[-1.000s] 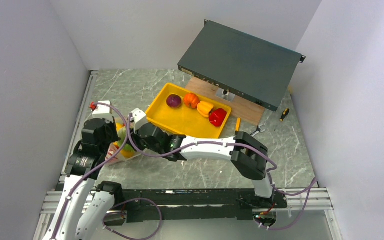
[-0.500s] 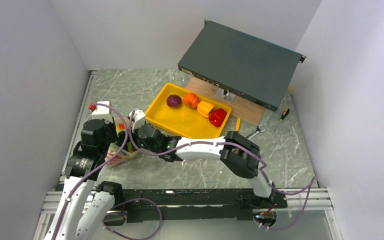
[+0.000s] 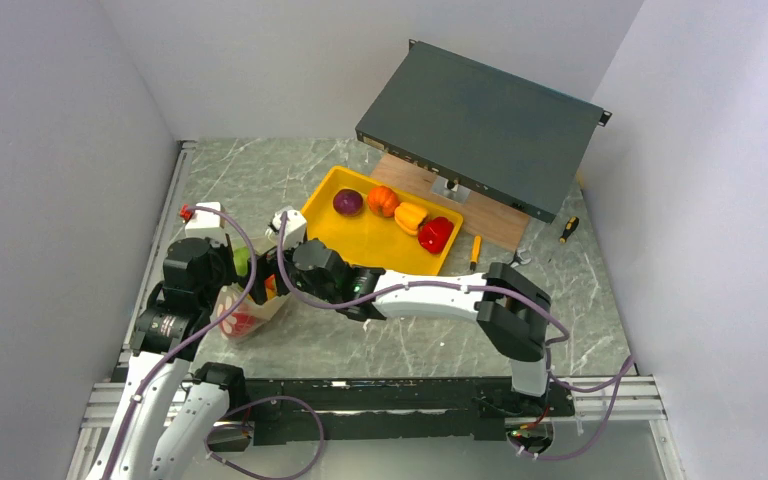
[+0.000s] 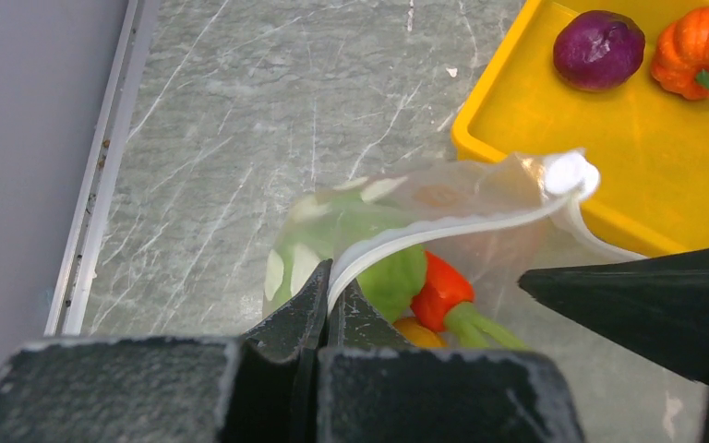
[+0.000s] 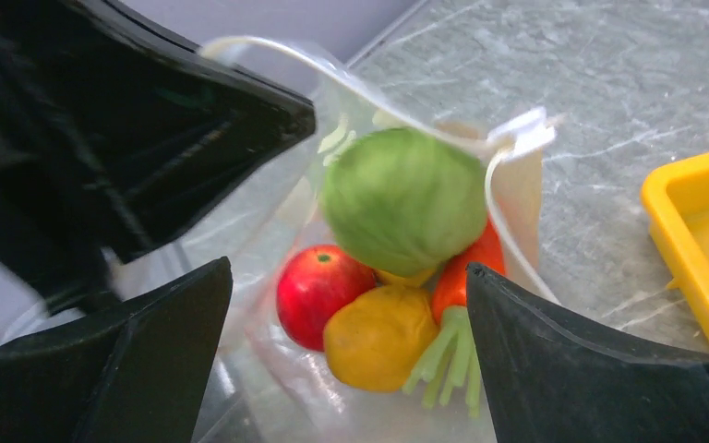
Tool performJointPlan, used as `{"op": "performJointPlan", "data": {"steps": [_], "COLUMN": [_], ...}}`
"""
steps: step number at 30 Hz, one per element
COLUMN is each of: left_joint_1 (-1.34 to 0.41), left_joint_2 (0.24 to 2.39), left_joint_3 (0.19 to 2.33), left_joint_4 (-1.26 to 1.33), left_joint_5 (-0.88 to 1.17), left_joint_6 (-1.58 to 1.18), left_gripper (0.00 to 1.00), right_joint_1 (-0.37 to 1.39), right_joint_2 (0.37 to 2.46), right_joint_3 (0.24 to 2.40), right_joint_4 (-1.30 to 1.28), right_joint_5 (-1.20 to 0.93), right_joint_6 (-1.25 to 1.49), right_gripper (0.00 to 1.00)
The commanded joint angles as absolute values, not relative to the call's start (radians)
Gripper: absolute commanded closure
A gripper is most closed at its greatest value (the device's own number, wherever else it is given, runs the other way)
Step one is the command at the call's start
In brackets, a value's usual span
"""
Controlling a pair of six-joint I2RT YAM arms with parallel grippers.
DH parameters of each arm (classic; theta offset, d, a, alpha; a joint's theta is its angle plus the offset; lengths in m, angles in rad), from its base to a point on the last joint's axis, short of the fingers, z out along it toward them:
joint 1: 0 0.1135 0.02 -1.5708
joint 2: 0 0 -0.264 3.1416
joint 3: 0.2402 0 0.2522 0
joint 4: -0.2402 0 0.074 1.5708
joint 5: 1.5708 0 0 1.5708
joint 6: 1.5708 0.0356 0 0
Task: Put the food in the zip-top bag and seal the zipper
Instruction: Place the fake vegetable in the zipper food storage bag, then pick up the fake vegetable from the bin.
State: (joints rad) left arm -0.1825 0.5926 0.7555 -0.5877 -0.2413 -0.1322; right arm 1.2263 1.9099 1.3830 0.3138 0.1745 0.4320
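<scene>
The left claw (image 4: 330, 277) is pinched together on the rim of the zip-top bag (image 4: 480, 198), right at the white zipper (image 4: 443, 226), holding the mouth up above the marbled counter (image 3: 260, 170), just left of the yellow tray (image 3: 370, 245). The right claw (image 5: 347, 268) hangs over the bag's mouth with its fingers spread wide and nothing between them. Inside the bag I can see a green round piece (image 5: 402, 208) on top, with a red round one (image 5: 318, 293), a yellow-orange one (image 5: 378, 337) and a red-orange piece with green stalks (image 5: 475, 263) beneath it. A faint round print on the bag's wall is too blurred to read. In the tray lie a purple piece (image 3: 348, 202), an orange pumpkin (image 3: 382, 201), a yellow pepper (image 3: 410, 216) and a red pepper (image 3: 435, 233).
</scene>
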Motion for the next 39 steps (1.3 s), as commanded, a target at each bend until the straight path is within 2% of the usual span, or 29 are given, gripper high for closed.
{"op": "performJointPlan", "data": {"steps": [1, 7, 14, 21, 29, 33, 39], "left_joint_1": [-0.183, -0.183, -0.183, -0.183, -0.183, -0.183, -0.182], "left_joint_2": [0.592, 0.594, 0.604, 0.605, 0.615, 0.62, 0.621], "left_joint_3": [0.754, 0.752, 0.756, 0.757, 0.757, 0.76, 0.758], "left_joint_4": [-0.547, -0.542, -0.551, -0.552, -0.552, -0.556, -0.556], "left_joint_5": [-0.256, -0.25, -0.251, -0.262, -0.266, -0.265, -0.268], "left_joint_6": [-0.129, -0.127, -0.129, -0.128, -0.129, -0.13, -0.132], "left_gripper": [1.0, 1.0, 1.0, 1.0, 1.0, 1.0, 1.0], "right_joint_1": [1.225, 1.224, 1.218, 1.176, 0.981, 0.903, 0.898], "right_joint_2": [1.803, 1.678, 1.637, 1.527, 1.439, 1.492, 1.679], "right_joint_3": [1.376, 1.286, 1.284, 1.189, 1.04, 1.054, 1.179], "right_joint_4": [0.258, 0.246, 0.196, 0.199, 0.119, 0.017, -0.153], "right_joint_5": [0.187, 0.206, 0.232, 0.359, 0.519, 0.591, 0.779], "right_joint_6": [0.372, 0.346, 0.368, 0.326, 0.323, 0.228, 0.044], "right_gripper": [0.02, 0.03, 0.17, 0.2, 0.1, 0.07, 0.02]}}
